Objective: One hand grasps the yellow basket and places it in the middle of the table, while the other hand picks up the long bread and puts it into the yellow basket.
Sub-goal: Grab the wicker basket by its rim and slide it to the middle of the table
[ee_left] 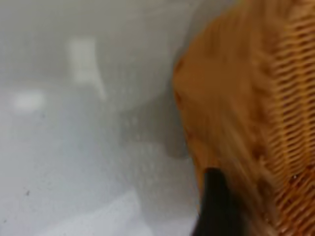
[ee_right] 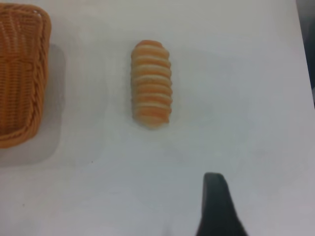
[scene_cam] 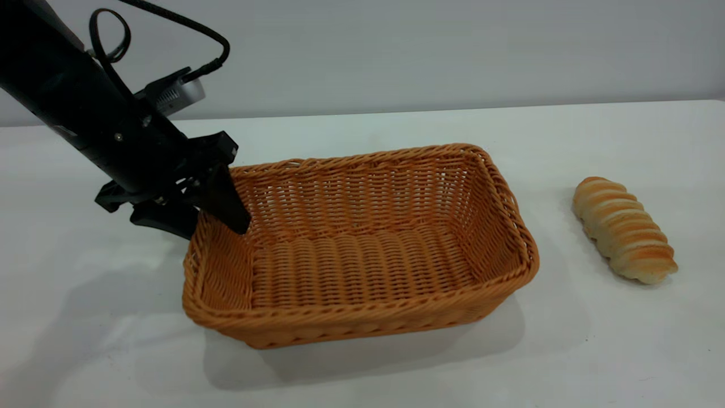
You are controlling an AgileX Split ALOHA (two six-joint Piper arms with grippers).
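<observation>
Left gripper (scene_cam: 195, 218) open astride the basket's (scene_cam: 362, 249) left end wall: one black pointed finger (scene_cam: 226, 204) inside the rim, the other outside, wicker between them. Arm comes in from 10 o'clock of the exterior view, black cable looped above it. Left wrist view shows one dark fingertip (ee_left: 214, 204) against blurred weave.

Basket: rectangular, orange-tan woven wicker, sloping sides, braided rim, ribbed floor. Sits near the centre of the table (scene_cam: 85, 317), long axis running roughly 9 to 3 o'clock. Nothing inside.

Bread (scene_cam: 623, 229): small elongated loaf, pale cream with golden-orange ridged bands, tapered ends. Lies on the smooth white table at 3 o'clock of the basket, apart from it, not touching.

Right gripper: only one dark finger (ee_right: 219, 209) shows in the right wrist view, above the table, clear of the bread (ee_right: 151, 83); open or closed cannot be told.
</observation>
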